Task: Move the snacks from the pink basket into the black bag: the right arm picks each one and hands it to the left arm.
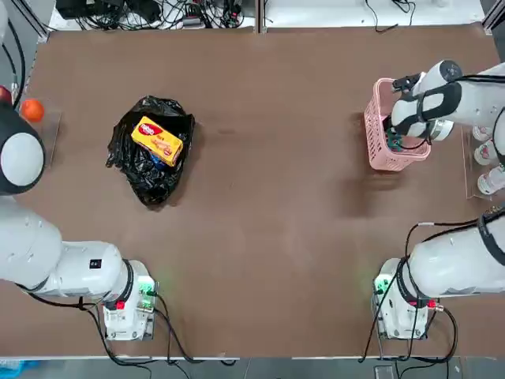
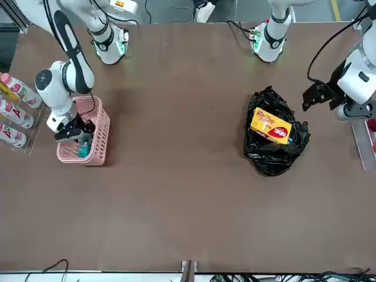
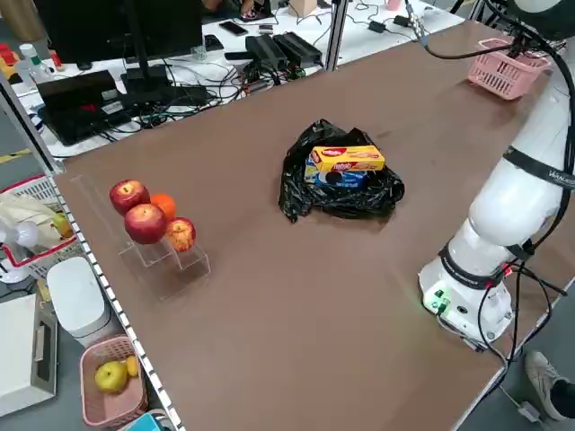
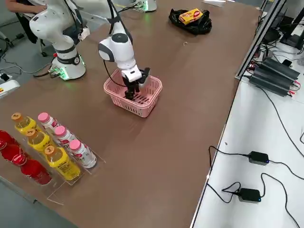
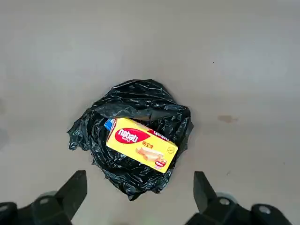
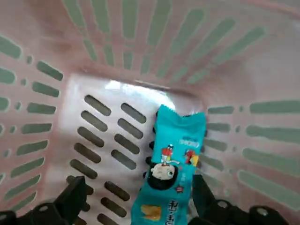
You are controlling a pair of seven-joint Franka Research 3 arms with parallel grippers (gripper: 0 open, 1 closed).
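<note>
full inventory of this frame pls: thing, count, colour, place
yellow packet: 1, yellow with red logo, on top of the black bag
blue packet: 1, blue, in the bag under the yellow one
teal packet: 1, teal, on the pink basket's floor
black bag: 1, glossy black, table's left half
pink basket: 1, pink, table's right side
bottles: several, at the right edge
fruits: four, red and orange, at the left edge
right gripper: open, inside the basket over the teal packet
left gripper: open, above the bag

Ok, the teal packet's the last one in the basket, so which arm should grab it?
Right. The right gripper is open inside the pink basket, straddling the teal packet. The left gripper hovers open by the black bag.
</note>
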